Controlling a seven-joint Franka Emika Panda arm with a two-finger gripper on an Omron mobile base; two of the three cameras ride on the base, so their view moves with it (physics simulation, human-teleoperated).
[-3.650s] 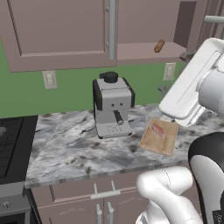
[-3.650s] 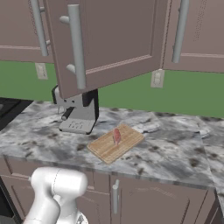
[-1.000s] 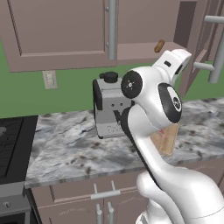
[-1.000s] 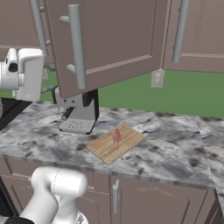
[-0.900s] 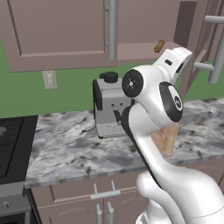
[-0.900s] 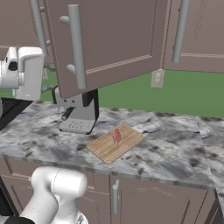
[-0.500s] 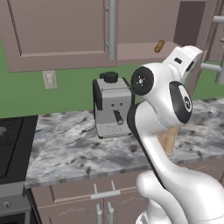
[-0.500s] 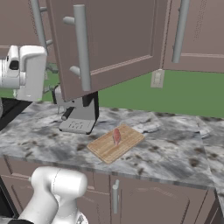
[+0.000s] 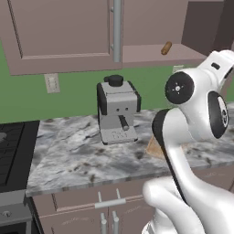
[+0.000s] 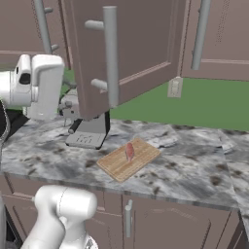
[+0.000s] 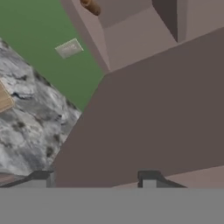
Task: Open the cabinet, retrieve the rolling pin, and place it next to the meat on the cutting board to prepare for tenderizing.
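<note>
Lying on the open cabinet (image 9: 151,55) shelf, the rolling pin (image 9: 166,47) looks light, rigid, roll-prone; grasp mid-length. Jaws part-open, empty.

text: none legible | labels/brands: none on coffee machine (image 9: 118,109) | numbers/signs: none on cabinet (image 9: 64,32) above the coffee machine, none on cutting board (image 10: 129,158) right of the coffee machine
</note>
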